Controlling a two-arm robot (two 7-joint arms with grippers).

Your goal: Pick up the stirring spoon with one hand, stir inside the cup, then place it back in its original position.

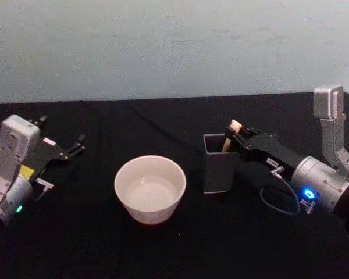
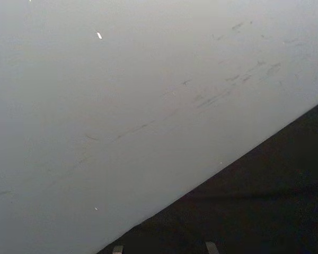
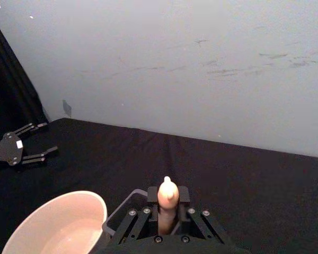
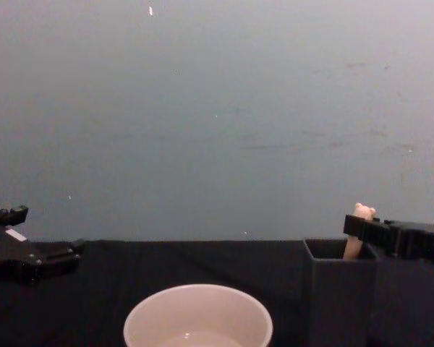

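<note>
The right claw (image 1: 235, 135) is clamping the stirring spoon (image 1: 228, 138) by its bear-topped handle, inside the holder (image 1: 216, 165) beside the cup (image 1: 150, 187). Light, slim, probably slippery; gripping up high seems smart.

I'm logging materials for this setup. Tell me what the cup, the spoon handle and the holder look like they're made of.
The cup: cream, smooth, faintly glossy, probably ceramic or melamine. The stirring spoon handle, gripped by the right gripper: matte beige, likely wood or plastic; its bowl is hidden. The holder: dark grey, thin flat walls, matte, probably plastic or painted metal.
</note>
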